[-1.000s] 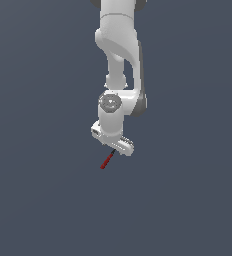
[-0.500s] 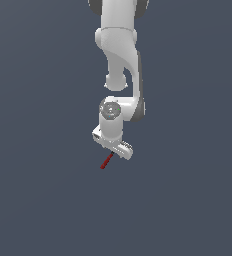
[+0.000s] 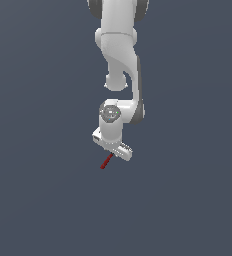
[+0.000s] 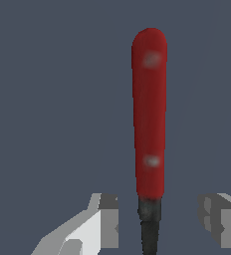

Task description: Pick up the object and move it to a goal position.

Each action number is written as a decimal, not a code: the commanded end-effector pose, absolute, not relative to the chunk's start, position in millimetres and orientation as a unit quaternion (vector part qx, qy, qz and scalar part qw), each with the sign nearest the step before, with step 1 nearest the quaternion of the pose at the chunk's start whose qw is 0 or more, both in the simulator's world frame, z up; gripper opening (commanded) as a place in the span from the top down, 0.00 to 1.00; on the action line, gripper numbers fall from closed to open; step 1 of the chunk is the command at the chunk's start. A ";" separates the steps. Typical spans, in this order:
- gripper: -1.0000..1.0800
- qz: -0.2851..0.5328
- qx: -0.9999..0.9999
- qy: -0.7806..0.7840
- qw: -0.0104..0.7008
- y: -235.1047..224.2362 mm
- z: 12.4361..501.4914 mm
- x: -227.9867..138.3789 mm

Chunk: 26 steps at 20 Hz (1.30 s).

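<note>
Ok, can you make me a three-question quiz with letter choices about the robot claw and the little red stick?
1. Where is the thin red stick-like tool?
A) between the gripper fingers
B) far off to one side
C) on top of the arm

2. What colour is the stick's short end?
A) yellow
B) black
C) green

3. How are the fingers?
A) spread apart
B) squeezed on the stick
C) hidden

Answers: 1 A, the wrist view shows it between both fingers. 2 B, its end there is dark. 3 A, gaps show on both sides.
</note>
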<state>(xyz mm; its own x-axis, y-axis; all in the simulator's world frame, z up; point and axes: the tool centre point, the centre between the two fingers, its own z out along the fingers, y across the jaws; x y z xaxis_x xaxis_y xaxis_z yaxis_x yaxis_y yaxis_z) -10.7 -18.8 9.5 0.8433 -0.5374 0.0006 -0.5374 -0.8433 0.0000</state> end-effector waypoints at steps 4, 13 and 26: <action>1.00 0.000 0.960 -0.279 0.000 -17.2 6.2 -10.4; 1.00 0.001 0.960 -0.280 0.000 -5.2 14.2 -9.3; 1.00 0.000 0.960 -0.279 0.000 86.4 43.9 -1.6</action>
<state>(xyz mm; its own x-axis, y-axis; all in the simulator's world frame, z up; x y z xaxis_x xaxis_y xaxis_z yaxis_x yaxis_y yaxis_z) -2.5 78.9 41.0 0.8452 -0.5345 0.0005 -0.5345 -0.8452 -0.0003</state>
